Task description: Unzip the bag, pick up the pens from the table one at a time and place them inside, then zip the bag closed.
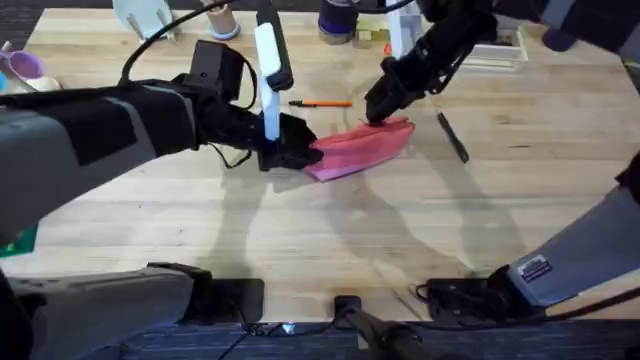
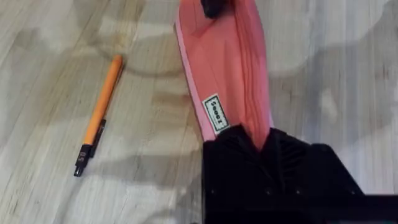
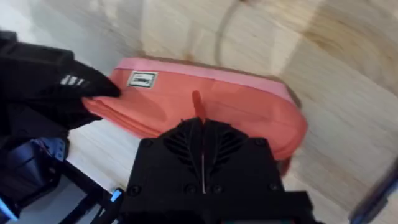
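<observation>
Bright, even light from above — soft overlapping arm shadows spread across the table (image 1: 300, 230). The left arm (image 1: 90, 130) looms large and blurred under the overhead camera. Both wrist views are soft — the tabletop grain is smeared.

Count: 1 pink bag (image 1: 362, 148); 2 pens, 1 orange pen (image 1: 322, 103) and 1 black pen (image 1: 452, 137); 2 tools, left tool (image 1: 296, 148) and right tool (image 1: 380, 112).

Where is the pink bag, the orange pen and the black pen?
pink bag (image 1: 362, 149), overhead view, middle of its fabric side.
orange pen (image 2: 99, 118), left wrist view, middle of its orange barrel.
black pen (image 1: 452, 137), overhead view, middle of its barrel.
</observation>
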